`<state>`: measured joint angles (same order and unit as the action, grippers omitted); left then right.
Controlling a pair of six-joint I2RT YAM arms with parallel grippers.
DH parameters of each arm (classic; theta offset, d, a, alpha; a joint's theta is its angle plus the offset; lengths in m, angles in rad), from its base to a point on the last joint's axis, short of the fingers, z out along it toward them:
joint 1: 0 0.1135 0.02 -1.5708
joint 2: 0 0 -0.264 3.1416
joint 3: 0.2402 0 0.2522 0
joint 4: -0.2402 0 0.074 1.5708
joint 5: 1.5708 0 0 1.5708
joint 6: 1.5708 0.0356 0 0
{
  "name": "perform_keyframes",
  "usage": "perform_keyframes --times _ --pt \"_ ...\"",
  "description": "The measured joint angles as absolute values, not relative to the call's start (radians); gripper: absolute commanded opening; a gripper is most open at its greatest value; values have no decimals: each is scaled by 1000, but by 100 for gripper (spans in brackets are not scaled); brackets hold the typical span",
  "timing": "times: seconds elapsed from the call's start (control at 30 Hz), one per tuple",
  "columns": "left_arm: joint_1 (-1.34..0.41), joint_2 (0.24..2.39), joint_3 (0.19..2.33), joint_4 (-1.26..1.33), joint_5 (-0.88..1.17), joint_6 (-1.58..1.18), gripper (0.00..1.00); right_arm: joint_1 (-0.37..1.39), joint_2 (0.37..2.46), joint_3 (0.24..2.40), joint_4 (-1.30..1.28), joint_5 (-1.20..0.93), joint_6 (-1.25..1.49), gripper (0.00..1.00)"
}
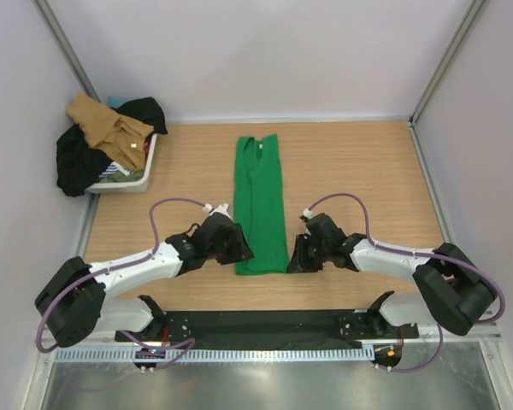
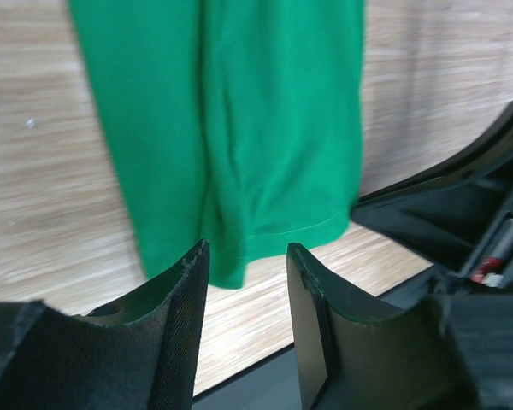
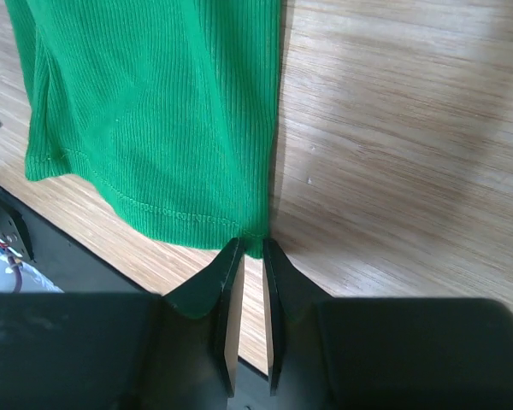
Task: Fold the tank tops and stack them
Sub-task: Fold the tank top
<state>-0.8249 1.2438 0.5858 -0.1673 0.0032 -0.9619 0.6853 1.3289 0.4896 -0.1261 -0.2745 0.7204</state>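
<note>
The green tank top (image 1: 260,205) is laid lengthwise away from the arms on the desk (image 1: 359,171), its near hem flanked by the left pincer (image 2: 248,249), spread just short of one corner, and the right pincer (image 3: 250,243), almost pressed together at the other, grip unconfirmed.

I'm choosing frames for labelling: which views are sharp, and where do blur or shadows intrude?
Top external: evenly lit, sharp throughout. Left wrist: the green tank top and table look soft and smeared. Right wrist: crisp ribbing and hem stitching; a broad shadow darkens the wood right of the cloth.
</note>
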Motion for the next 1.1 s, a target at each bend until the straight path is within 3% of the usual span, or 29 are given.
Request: perform_keyframes --times 0.23,0.33,0.43,0.6,1.0,1.03,1.1 --pt "-853 1283 650 -145 6 -961 35 692 1293 471 -145 -263 721 21" --pt "-881 1332 654 -132 6 -962 20 692 1283 471 -163 -252 718 21" --pt "-915 1374 649 -129 3 -966 13 692 1282 471 -167 -247 717 21" --pt "-951 1386 580 -114 -20 -984 12 693 1282 471 -167 -247 714 22" --pt "-1041 1298 596 -153 -52 -986 36 693 1208 509 -266 -216 707 46" --pt "-1041 1276 603 -164 -54 -986 48 693 1198 516 -275 -212 707 47" --pt "-1041 1232 615 -192 -74 -985 59 693 1188 531 -282 -208 706 48"
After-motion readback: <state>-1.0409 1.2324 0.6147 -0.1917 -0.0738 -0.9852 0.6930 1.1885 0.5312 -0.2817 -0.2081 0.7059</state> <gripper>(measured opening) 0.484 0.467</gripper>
